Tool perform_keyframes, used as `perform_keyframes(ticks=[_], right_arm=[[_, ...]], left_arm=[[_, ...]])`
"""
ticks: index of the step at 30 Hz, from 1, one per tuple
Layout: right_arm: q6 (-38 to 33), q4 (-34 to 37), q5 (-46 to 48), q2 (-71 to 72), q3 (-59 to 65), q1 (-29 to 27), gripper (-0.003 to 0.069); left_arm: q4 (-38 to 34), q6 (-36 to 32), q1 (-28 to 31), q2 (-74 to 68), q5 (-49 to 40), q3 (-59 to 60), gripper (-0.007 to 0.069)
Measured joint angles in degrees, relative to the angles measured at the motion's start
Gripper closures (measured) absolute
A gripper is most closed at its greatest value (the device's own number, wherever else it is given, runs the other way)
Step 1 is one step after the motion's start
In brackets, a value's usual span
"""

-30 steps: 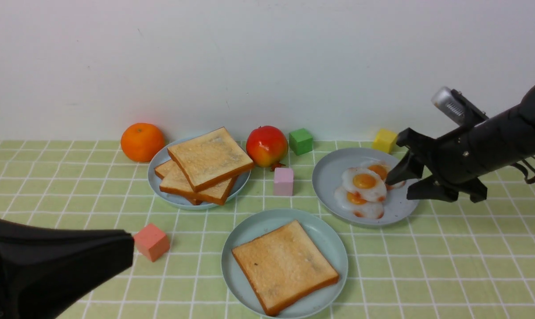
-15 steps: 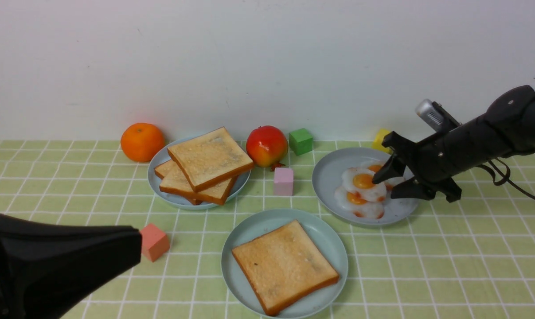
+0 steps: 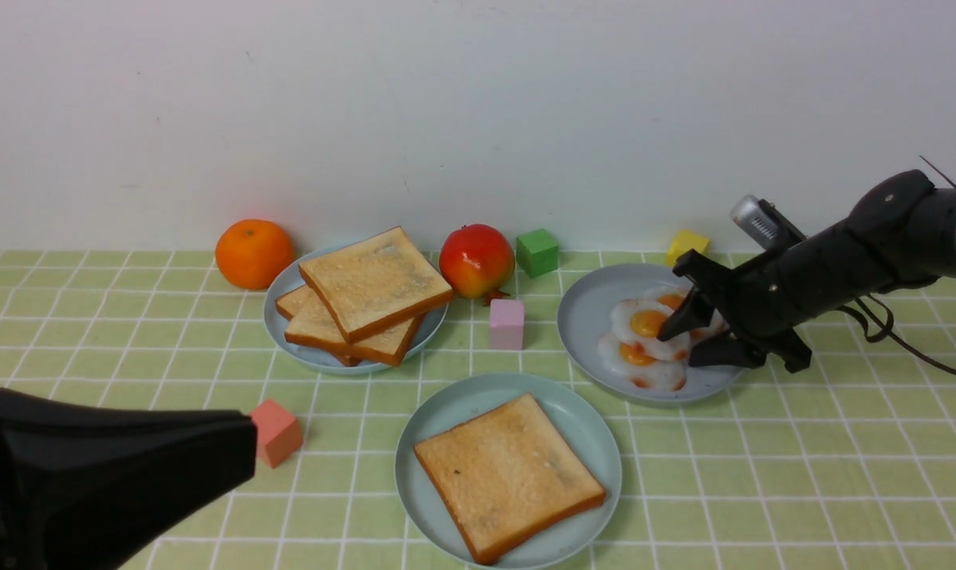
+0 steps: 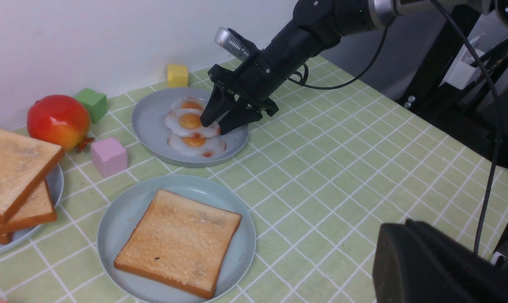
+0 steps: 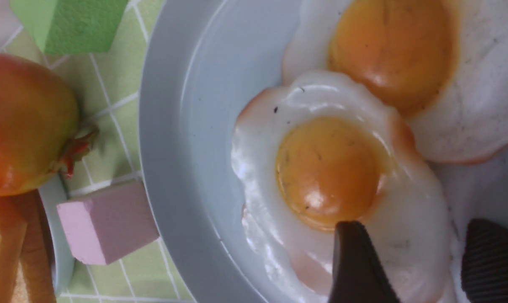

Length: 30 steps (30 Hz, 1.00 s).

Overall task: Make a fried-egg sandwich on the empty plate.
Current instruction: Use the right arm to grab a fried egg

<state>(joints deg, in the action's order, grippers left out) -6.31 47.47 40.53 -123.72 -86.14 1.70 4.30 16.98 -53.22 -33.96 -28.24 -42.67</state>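
The pale mint plate sits front and centre, and a single toast slice lies alone on it. Three fried eggs overlap on a grey-blue plate to the right; the top fried egg lies under my right gripper. That gripper is open and low over the plate. In the right wrist view one of its fingers rests over the egg white beside the yolk, and the other stands just past the egg's edge. My left gripper hangs shut and empty at the front left.
A second grey-blue plate at the back left holds stacked toast slices. An orange, a red fruit and green, yellow, pink and salmon cubes lie around the plates.
My right gripper has moved left and down onto the egg plate, its open fingers now around the top egg's edge. The left arm has barely shifted.
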Motion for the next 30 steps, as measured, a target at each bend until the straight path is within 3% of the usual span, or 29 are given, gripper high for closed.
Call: perform_keyframes(ticks=[15, 19, 26, 30], right_arm=[[-5.47, 6.37, -1.02, -1.41, -0.40, 0.00, 0.0302], [-5.83, 5.82, -1.08, -1.45, -0.40, 0.00, 0.0358], [-5.78, 5.30, -0.64, -1.30, -0.77, -0.67, 0.0527], [-6.02, 5.41, 0.69, -0.14, -0.83, -1.22, 0.0557]], left_arm=[[-0.11, 0.00, 0.00, 0.00, 0.00, 0.00, 0.0638], [-0.18, 0.00, 0.00, 0.00, 0.00, 0.00, 0.0638], [-1.07, 0.00, 0.00, 0.00, 0.00, 0.05, 0.0638], [-1.24, 0.00, 0.00, 0.00, -0.14, 0.04, 0.0637]])
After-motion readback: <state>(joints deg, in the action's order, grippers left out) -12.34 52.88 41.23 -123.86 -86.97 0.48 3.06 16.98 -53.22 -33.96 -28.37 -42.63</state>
